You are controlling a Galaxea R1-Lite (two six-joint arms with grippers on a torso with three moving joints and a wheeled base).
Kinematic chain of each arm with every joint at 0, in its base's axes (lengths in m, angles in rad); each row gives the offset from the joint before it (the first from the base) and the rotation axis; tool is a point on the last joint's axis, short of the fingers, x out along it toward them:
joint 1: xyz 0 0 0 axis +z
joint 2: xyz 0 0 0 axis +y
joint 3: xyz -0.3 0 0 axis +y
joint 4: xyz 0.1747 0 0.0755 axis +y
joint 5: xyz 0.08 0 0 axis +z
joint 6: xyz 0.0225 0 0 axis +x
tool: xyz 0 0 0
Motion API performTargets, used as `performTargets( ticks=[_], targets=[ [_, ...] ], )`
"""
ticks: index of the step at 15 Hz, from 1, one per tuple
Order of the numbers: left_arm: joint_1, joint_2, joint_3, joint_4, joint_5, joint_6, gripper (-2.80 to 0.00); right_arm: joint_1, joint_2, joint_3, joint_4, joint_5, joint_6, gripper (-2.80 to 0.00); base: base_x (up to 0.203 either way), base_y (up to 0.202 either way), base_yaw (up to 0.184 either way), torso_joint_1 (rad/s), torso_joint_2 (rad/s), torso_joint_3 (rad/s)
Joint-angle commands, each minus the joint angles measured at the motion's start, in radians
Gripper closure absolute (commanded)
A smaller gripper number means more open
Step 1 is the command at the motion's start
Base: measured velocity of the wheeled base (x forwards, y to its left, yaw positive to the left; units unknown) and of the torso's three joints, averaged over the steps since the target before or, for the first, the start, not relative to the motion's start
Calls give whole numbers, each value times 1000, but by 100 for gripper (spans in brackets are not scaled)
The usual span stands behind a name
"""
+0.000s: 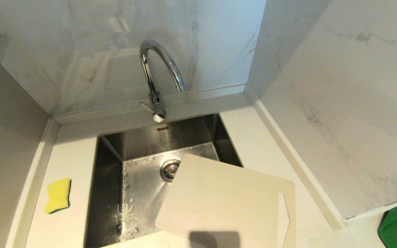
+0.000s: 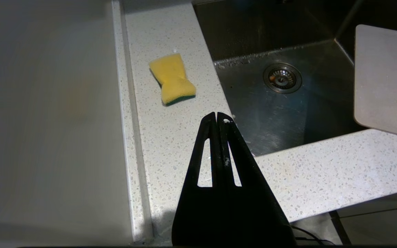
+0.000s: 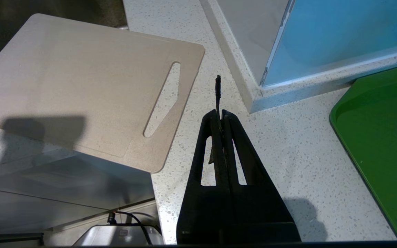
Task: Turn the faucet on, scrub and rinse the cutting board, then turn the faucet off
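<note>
faucet (image 1: 159, 74) 12 o'clock behind sink (image 1: 109, 179) | cutting board (image 1: 226, 203) 5 o'clock, bridging sink corner and bench (image 1: 260, 144) | sponge (image 1: 58, 195) 9 o'clock | left gripper (image 2: 217, 117) jaws pressed together, empty | right gripper (image 3: 221, 115) jaws pressed together, empty

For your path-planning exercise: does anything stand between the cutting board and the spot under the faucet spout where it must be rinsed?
Nothing visible does. The cutting board lies across the sink's right front corner, partly over the basin. The basin floor beneath the faucet holds only the drain. The sponge sits apart, left on the counter.
</note>
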Motion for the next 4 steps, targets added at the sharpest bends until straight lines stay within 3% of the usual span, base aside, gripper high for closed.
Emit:
performTargets(
  ticks=[1,4],
  targets=[
    [1,-1,0,-1,0,-1,0,0,-2,2,-1,-1,4,0,0,0,0,0,0,0],
    [1,-1,1,0,0,-1,0,0,-2,2,-1,-1,5,0,0,0,0,0,0,0]
  ],
)
